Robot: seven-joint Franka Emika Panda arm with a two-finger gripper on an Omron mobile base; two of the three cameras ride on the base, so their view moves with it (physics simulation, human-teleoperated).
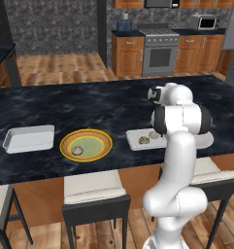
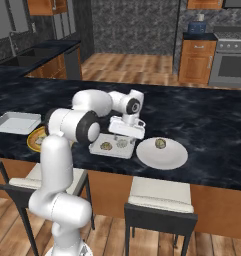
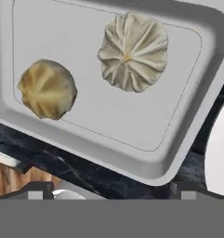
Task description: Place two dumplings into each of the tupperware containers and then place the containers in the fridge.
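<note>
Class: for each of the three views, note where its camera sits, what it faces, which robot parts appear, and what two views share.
Left base view: behind-left, facing the counter; arm lower right.
Right base view: behind-right, same counter; arm lower left, open tool.
Hand view: on the hand, looking down into the near container.
Shared: that container's two dumplings.

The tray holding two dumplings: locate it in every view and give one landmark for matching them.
Left base view: tray right of centre on the dark counter, partly behind the arm.
Right base view: tray left of centre, below the gripper.
Hand view: tray seen close from above.
Landmark: white plate beside it, also.
</note>
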